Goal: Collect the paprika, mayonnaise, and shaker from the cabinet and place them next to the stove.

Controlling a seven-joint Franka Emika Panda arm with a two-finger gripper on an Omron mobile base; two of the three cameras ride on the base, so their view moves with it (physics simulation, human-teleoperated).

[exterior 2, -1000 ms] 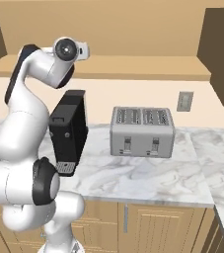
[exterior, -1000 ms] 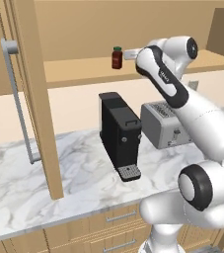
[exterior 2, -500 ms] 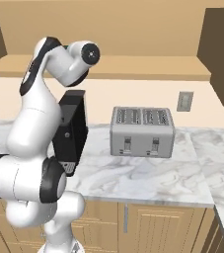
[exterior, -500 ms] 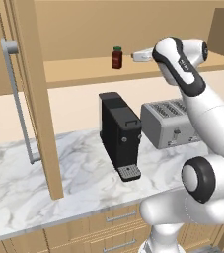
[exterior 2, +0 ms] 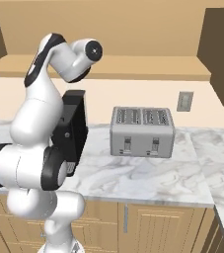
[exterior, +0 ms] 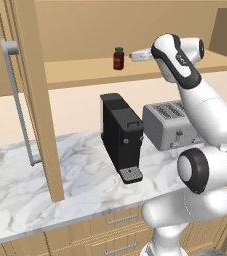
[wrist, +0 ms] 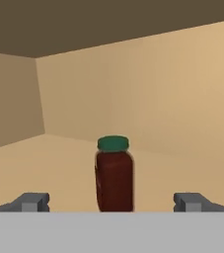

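While gripper (wrist: 111, 202) spread wide, empty: one paprika (exterior: 118, 58) upright in cabinet (exterior: 135, 75), near shelf front edge.

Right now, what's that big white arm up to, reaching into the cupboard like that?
It is going after the paprika, a small dark red jar with a green cap that stands upright on the shelf of the open cabinet. The hand is open and lined up on the jar, one fingertip to each side, but it isn't touching it yet. Below, on the marble counter, sit a black coffee machine and a silver toaster, neither of them touched.
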